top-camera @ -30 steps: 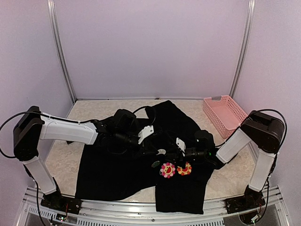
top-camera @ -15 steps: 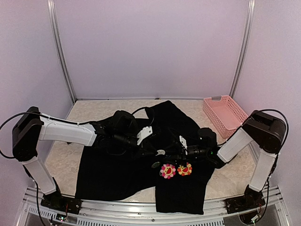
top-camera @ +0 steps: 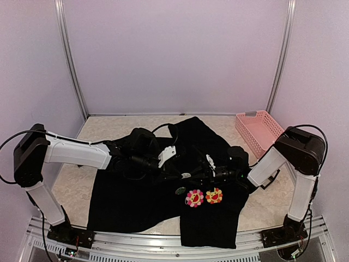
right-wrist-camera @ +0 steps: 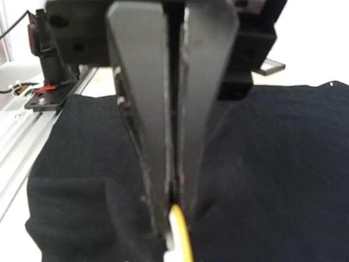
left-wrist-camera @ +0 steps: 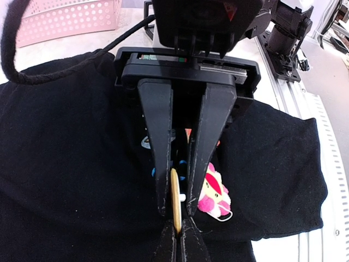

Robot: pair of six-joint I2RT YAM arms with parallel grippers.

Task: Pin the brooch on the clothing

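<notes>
Right tool [right-wrist-camera: 174,218] has edged toward left tool [left-wrist-camera: 177,234]; only the left clamps the yellow brooch [left-wrist-camera: 175,199], seemingly not yet pinned to the black shirt [left-wrist-camera: 65,153].

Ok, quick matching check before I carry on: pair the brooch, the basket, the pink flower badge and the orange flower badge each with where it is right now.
Things:
1. brooch
2. basket
3. pink flower badge
4. orange flower badge

Places:
A. at the far right of the table
B. on the shirt, the left one of the pair in the top view
C. held edge-on in the left gripper
D. on the shirt, the right one of the pair in the top view

Pairs: 1-C, 2-A, 3-B, 4-D
</notes>
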